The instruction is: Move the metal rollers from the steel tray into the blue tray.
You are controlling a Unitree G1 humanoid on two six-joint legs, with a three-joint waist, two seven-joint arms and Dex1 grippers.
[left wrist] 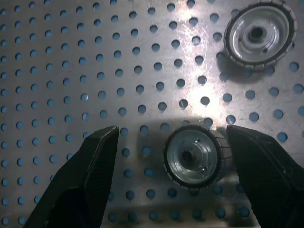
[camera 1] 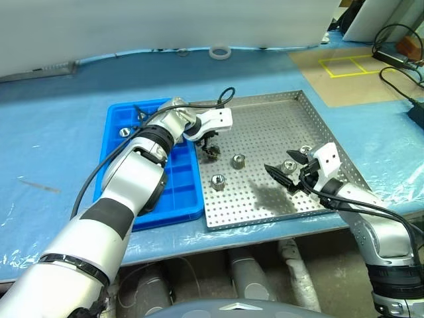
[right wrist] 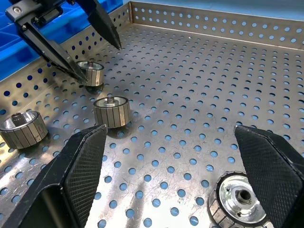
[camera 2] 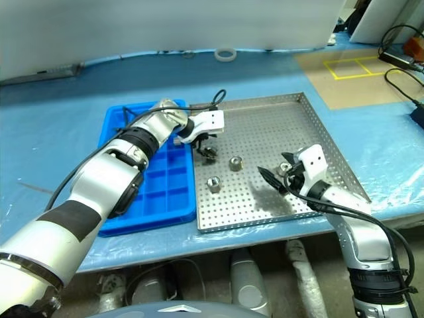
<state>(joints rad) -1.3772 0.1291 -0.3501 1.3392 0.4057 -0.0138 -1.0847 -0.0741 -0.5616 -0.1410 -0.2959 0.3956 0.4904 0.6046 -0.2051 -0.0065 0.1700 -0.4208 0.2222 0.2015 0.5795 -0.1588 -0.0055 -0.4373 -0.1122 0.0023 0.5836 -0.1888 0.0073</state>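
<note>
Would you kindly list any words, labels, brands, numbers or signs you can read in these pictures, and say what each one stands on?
No readable text anywhere.
Steel tray: perforated metal, no lettering.
Blue tray: no label visible.
Rollers: bare metal faces, no stamped marks that can be made out.
Yellow tape outline on the brown board: a plain rectangle marking, not a word or number.
</note>
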